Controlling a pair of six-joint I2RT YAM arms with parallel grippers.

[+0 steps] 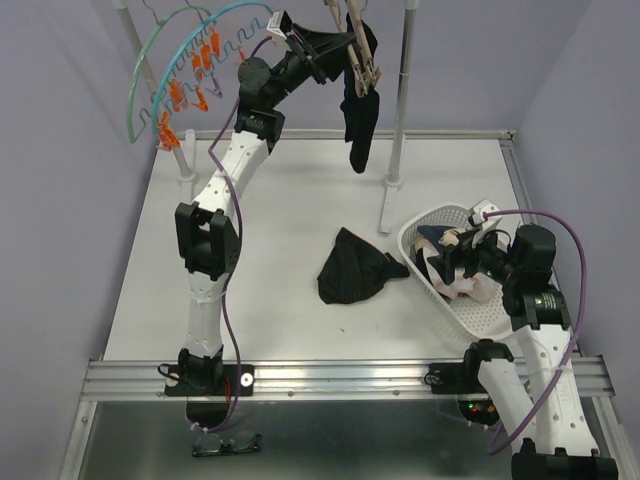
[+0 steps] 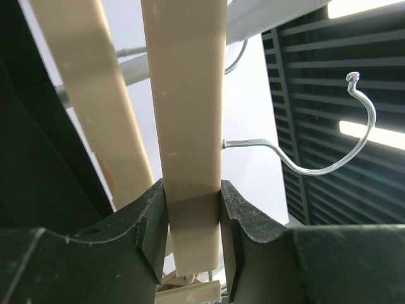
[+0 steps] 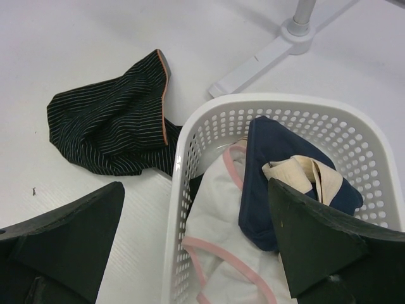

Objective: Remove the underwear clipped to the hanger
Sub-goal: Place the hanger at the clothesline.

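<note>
A black underwear (image 1: pixel 358 118) hangs from a beige clip hanger (image 1: pixel 362 50) at the top of the rack. My left gripper (image 1: pixel 340 50) is raised there and is shut on a beige clip arm (image 2: pixel 190 145) of that hanger; the left wrist view shows the jaws pressed on both of its sides (image 2: pixel 193 202) and a wire hook (image 2: pixel 329 145) beside it. A black pinstriped underwear (image 1: pixel 352 268) lies on the table and shows in the right wrist view (image 3: pixel 114 126). My right gripper (image 1: pixel 462 262) hovers open and empty (image 3: pixel 196 253) over a white basket (image 3: pixel 180 152) holding navy (image 3: pixel 285 158) and pale pink-trimmed (image 3: pixel 215 215) underwear.
Teal and grey hangers with orange clips (image 1: pixel 190 70) hang at the top left. The rack's white pole (image 1: pixel 403 90) and its foot (image 3: pixel 266 60) stand just behind the basket (image 1: pixel 420 262). The table's right edge lies close beside the basket.
</note>
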